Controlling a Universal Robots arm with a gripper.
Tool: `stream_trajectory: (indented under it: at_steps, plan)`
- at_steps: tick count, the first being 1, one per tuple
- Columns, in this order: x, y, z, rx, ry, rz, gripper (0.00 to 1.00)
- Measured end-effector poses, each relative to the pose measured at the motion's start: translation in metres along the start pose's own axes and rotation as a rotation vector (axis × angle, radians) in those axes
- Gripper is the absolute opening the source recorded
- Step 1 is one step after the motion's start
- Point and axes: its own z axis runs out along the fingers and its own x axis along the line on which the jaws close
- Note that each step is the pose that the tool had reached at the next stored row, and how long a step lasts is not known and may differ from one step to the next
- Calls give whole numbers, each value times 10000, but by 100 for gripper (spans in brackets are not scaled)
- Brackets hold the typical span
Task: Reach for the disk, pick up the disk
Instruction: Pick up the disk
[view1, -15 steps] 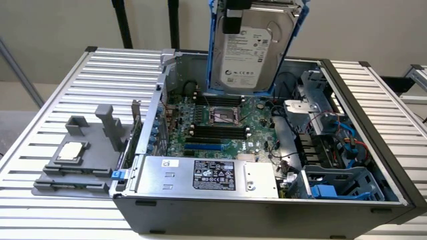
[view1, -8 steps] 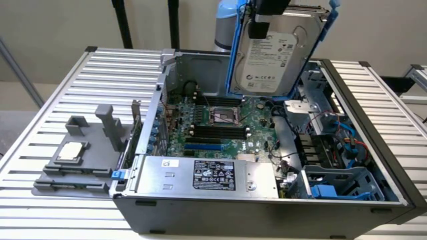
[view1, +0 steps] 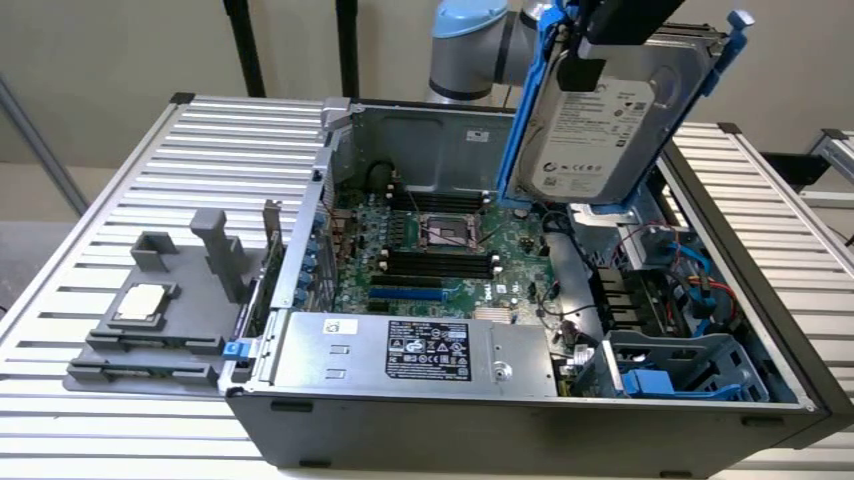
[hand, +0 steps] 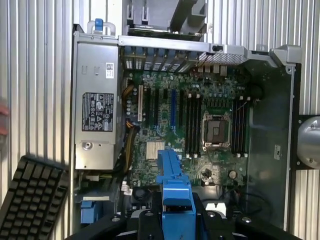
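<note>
Bright blue plastic is framing the disk (view1: 601, 125), which is hanging in the air above the open computer case (view1: 534, 420), tilted, with its white label facing the exterior camera. The gripper (view1: 621, 20) is grasping the disk at its top edge, so the disk is already lifted out of the case and touching nothing below. In the wrist view the blue carrier (hand: 175, 200) is sitting between the dark gripper parts, with the motherboard (hand: 200, 120) under it.

The lower end of the disk is hanging high above the motherboard's edge, about midway between the case's front and back walls. I judge that, because the hold is only at one end, the heavy disk could swing or slip, and then it could strike the motherboard or the cables (view1: 694, 275) beside it.
</note>
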Motion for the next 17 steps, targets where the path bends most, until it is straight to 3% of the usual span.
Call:
stream_trajectory:
  at_steps: [17]
  plan:
    - [393,-568,-33,0,0,-1,33]
